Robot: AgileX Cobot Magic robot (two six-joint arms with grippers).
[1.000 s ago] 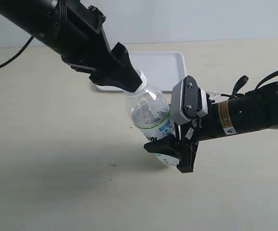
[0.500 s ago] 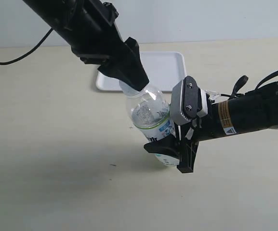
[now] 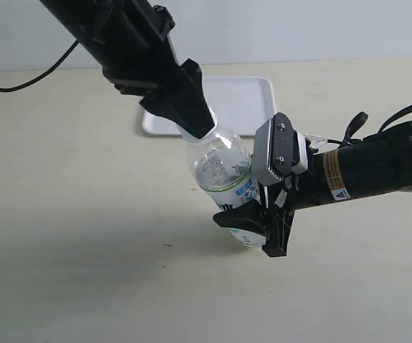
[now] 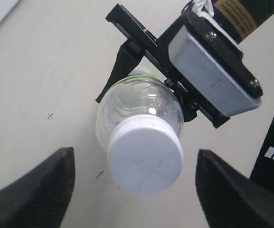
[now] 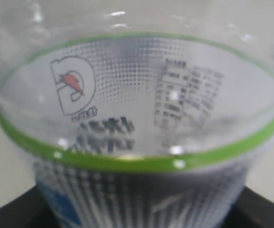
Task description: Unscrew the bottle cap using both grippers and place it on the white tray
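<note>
Exterior view: right end effector (image 3: pixel 260 227) clamps bottle (image 3: pixel 220 161) (left end effector (image 3: pixel 198 123) apart around cap (image 4: pixel 145 157)).

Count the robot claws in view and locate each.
2. The left claw straddles the bottle cap, open; the right claw clamps the bottle low on its body. None hidden.
</note>
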